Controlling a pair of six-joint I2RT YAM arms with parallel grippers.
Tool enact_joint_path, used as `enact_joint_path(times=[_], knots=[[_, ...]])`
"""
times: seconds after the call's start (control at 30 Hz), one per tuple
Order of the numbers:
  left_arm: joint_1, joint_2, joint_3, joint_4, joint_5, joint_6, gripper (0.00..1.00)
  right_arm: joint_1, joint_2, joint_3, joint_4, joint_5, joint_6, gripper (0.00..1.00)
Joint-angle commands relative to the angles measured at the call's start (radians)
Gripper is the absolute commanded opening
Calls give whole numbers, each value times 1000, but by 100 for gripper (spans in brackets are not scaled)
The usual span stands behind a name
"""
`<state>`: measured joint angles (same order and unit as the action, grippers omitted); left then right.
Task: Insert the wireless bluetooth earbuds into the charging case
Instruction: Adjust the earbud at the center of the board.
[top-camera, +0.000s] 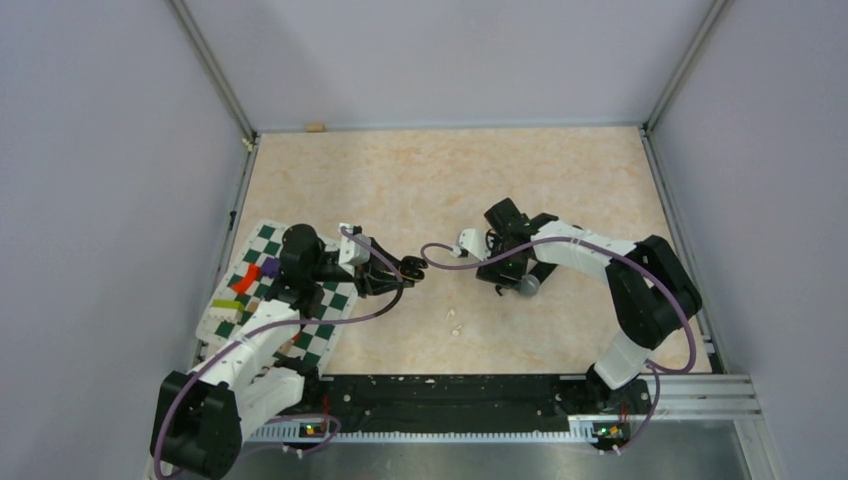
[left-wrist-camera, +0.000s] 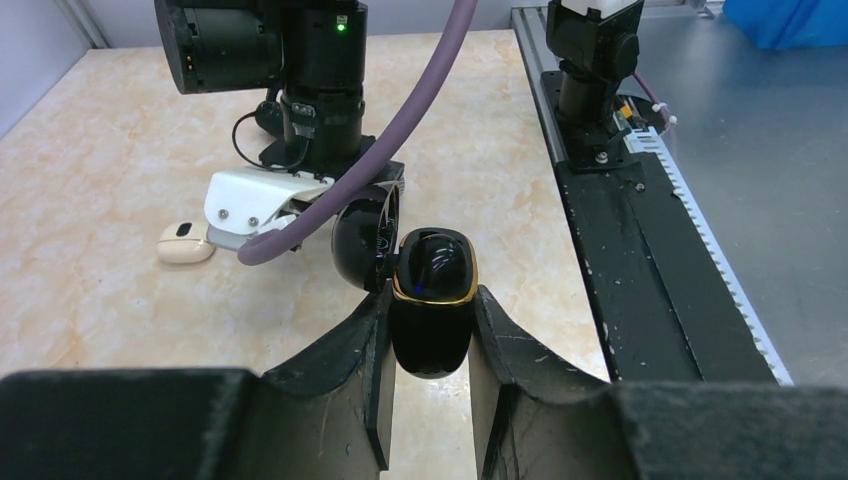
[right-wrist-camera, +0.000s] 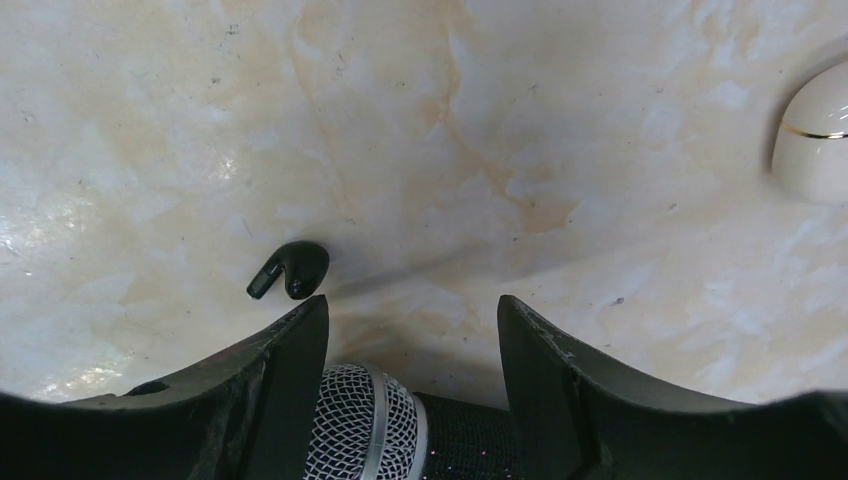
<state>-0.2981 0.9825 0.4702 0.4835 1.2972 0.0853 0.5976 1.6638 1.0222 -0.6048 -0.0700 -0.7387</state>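
marbled counter (top-camera: 560, 180). left fingers (left-wrist-camera: 350, 370) clamped tight on black charging case (left-wrist-camera: 432, 300), held off the surface. right fingers (right-wrist-camera: 290, 370) partly spread, gripping nothing; black earbud (right-wrist-camera: 290, 270) lies just beside one tip, microphone (right-wrist-camera: 365, 425) sits between them.

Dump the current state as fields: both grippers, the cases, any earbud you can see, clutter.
left gripper: shut on the black charging case, lid open
right gripper: open, low over the table, nothing between its tips
black earbud: lying on the table just ahead of one right fingertip, not gripped
white case: on the table, apart from both grippers
microphone: lying under the right gripper, behind its fingertips
earbuds in black charging case: cannot tell
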Motion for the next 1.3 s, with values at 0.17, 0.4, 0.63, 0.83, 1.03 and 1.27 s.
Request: enact_joint_path(times=[0.17,0.4,0.63,0.83,1.03,1.27], knots=[[8,-13,48,-40,25,52,2,24,5,-19,46,-16,-30,61],[17,-24,53,-51,33,52,2,50,18,-17,34,-66,-25,59],[20,-28,54,-53,39,49,2,65,24,-5,-1,-131,-26,58],[20,-25,52,-59,57,54,1,66,2,20,-42,-254,-27,57],[21,-19,70,-145,79,121,1,64,-9,53,-59,-375,1,55],[21,-24,77,-195,92,165,0,34,-76,77,-38,-410,37,51]])
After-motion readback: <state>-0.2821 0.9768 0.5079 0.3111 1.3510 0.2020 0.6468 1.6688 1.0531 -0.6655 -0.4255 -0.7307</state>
